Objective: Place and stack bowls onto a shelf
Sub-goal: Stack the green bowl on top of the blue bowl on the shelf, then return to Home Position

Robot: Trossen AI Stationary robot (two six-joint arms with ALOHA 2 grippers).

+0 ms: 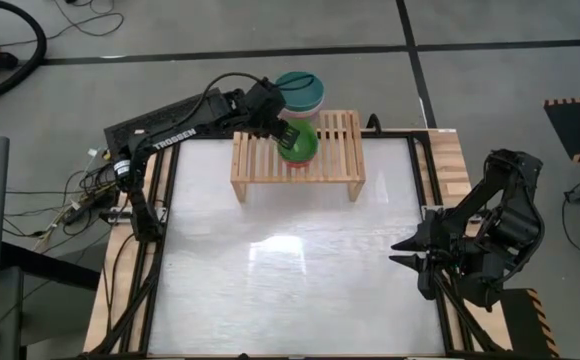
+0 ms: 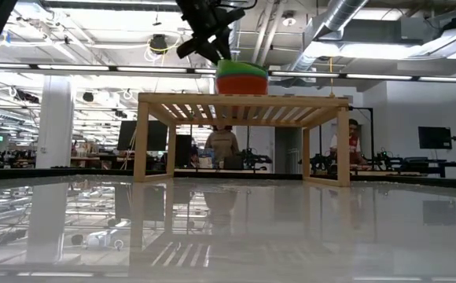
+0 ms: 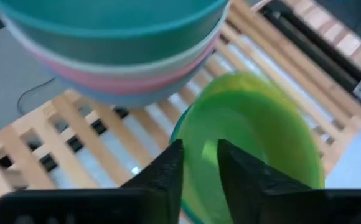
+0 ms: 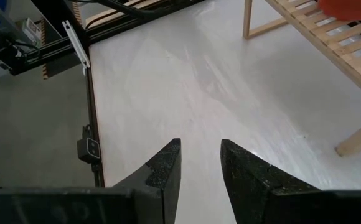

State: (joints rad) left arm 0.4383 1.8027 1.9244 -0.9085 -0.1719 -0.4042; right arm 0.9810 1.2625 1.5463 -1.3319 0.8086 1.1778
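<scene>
Where the left hand (image 1: 290,132) is: out over the shelf (image 1: 340,150), right at the lime green bowl (image 1: 303,145)
Left hand state: fingers (image 3: 168,168) only a little apart, sitting either side of the green bowl's near rim in the left wrist view, so a narrow gap, and it doesn't look pinched
Lime green bowl: on the slatted top, roughly mid-shelf, toward the far edge
Under it: from the low view it's nested on a red bowl (image 2: 241,85), green (image 2: 241,69) on top, with the left hand (image 2: 212,49) coming in just above
Big bowls: a stack with dark teal (image 1: 305,88) on top, just past the shelf's far edge. The wrist cam shows teal (image 3: 106,18), cream-white (image 3: 137,65), pink (image 3: 131,81) and a sliver of blue (image 3: 124,96) below. Honestly can't tell what the stack rests on
Shelf: at the far end of the worktop (image 1: 290,270), legs down on it
Right hand (image 1: 402,252): parked at the worktop's right edge, well away from the shelf, fingers partly apart and holding nothing
Background: a couple of people (image 2: 222,141) behind the shelf in the low view
</scene>
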